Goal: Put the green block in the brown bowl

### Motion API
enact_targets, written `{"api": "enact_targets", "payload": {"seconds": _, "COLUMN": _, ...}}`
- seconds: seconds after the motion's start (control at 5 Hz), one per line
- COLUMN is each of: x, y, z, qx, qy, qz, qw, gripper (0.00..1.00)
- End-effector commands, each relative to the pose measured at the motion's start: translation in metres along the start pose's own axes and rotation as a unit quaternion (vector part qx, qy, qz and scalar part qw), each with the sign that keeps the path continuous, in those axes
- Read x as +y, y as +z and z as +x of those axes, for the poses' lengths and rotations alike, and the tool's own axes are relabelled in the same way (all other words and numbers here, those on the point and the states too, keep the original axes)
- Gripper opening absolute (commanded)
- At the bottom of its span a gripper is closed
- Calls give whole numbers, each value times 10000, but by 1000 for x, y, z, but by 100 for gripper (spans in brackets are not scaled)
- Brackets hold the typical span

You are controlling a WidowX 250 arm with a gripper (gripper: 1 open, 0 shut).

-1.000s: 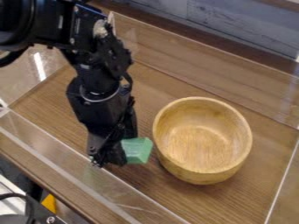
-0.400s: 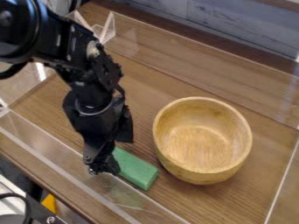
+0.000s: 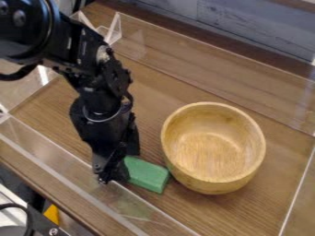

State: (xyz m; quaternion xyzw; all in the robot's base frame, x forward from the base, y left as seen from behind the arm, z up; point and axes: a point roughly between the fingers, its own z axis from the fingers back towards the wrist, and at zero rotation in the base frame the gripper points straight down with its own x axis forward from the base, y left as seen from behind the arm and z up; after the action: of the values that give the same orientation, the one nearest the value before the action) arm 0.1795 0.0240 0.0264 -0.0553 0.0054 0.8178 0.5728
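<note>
Gripping looks underway: claw points down at lower centre over the left end of the green block, which lies flat on the worktop just left of the brown bowl. Can't tell whether the jaws have closed. Best to clamp squarely across the block's narrow sides before lifting.

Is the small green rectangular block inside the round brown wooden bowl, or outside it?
Outside. The green block lies on the table, left of the wooden bowl, whose hollow is empty.
</note>
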Motion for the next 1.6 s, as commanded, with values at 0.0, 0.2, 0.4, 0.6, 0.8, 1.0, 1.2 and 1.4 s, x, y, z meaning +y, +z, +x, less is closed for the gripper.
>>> {"api": "enact_targets", "payload": {"seconds": 0.0, "x": -5, "y": 9, "z": 0, "qx": 3, "qy": 250, "qz": -139, "qw": 9996, "gripper": 0}}
{"api": "enact_targets", "payload": {"seconds": 0.2, "x": -3, "y": 9, "z": 2, "qx": 7, "qy": 450, "qz": -156, "qw": 9989, "gripper": 0}}
{"api": "enact_targets", "payload": {"seconds": 0.4, "x": -2, "y": 8, "z": 4, "qx": 9, "qy": 652, "qz": -173, "qw": 9977, "gripper": 0}}
{"api": "enact_targets", "payload": {"seconds": 0.6, "x": 0, "y": 7, "z": 5, "qx": 12, "qy": 858, "qz": -190, "qw": 9961, "gripper": 0}}
{"api": "enact_targets", "payload": {"seconds": 0.8, "x": -6, "y": 13, "z": 6, "qx": 32, "qy": 843, "qz": -179, "qw": 9963, "gripper": 0}}
{"api": "enact_targets", "payload": {"seconds": 1.0, "x": -11, "y": 20, "z": 7, "qx": 56, "qy": 836, "qz": -162, "qw": 9964, "gripper": 0}}
{"api": "enact_targets", "payload": {"seconds": 1.2, "x": -19, "y": 28, "z": 2, "qx": 78, "qy": 961, "qz": -158, "qw": 9952, "gripper": 0}}
{"api": "enact_targets", "payload": {"seconds": 1.4, "x": -26, "y": 23, "z": -4, "qx": 61, "qy": 1097, "qz": -158, "qw": 9938, "gripper": 100}}
